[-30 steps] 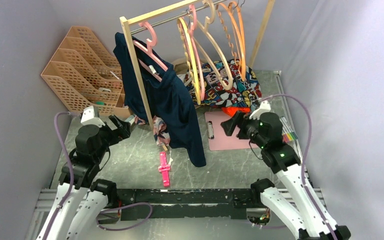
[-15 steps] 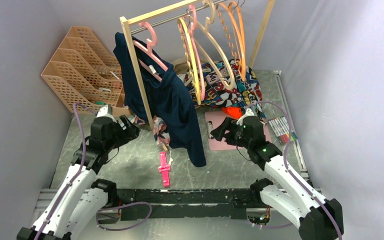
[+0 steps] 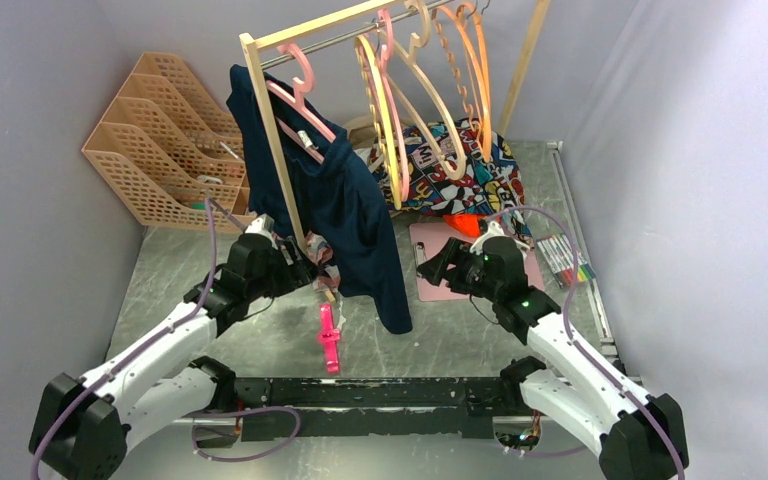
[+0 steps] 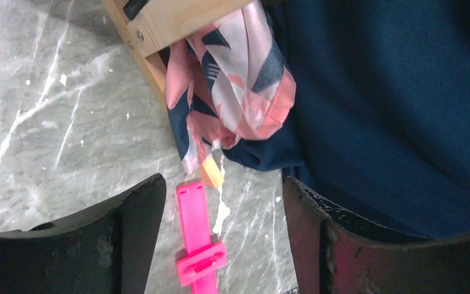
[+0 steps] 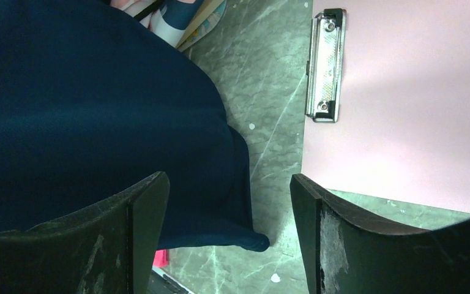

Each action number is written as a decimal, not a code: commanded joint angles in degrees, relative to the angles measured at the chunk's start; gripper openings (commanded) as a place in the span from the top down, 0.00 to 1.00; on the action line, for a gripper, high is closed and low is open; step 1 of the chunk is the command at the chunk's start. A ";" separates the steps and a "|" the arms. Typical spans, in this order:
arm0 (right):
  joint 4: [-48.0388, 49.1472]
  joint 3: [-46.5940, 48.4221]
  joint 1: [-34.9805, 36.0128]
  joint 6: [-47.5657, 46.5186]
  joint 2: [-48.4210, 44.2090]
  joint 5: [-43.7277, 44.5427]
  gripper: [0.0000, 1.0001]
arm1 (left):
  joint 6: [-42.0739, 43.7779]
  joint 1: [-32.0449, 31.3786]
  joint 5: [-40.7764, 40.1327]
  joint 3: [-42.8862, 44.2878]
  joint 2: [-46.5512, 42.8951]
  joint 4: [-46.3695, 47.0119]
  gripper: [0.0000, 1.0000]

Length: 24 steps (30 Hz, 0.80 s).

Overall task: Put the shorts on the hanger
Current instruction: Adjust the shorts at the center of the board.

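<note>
the shorts (image 4: 226, 79) are bunched against the foot of the wooden rack (image 4: 171, 18), touching the navy garment (image 4: 391, 110) that hangs beside them. the pale yellow hanger (image 3: 373, 115) hangs on the rack's top rail, well apart from the shorts. the left hand (image 4: 220, 239) is open and grips nothing, pointing at the shorts from close by, with a pink clip (image 4: 197, 239) on the tabletop (image 3: 260, 330) showing between its fingers. the right hand (image 5: 226, 233) is also open and empty, near the navy garment's lower hem, beside a pink clipboard (image 5: 404, 104).
</note>
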 commanded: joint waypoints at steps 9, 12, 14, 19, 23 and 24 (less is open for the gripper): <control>-1.74 0.35 0.47 -0.11 -1.64 0.24 0.24 | -5.57 -1.29 -6.99 2.04 8.48 16.04 0.29; -1.48 0.22 0.47 0.02 -1.71 0.10 0.24 | -4.88 -1.36 -6.93 2.48 10.40 17.38 0.36; -1.33 0.10 0.47 0.19 -1.59 -0.05 0.24 | -4.35 -1.34 -6.71 2.96 11.73 17.55 0.46; -0.94 0.18 0.47 0.57 -1.68 -0.46 0.24 | -3.24 -1.65 -5.91 2.31 11.18 19.94 0.65; -1.06 0.26 0.47 0.52 -1.63 -0.44 0.24 | -1.93 -1.65 -5.39 3.22 10.45 18.64 0.92; -1.37 0.49 0.47 0.38 -1.62 -0.43 0.24 | -1.66 -1.78 -5.20 3.48 9.92 17.97 0.93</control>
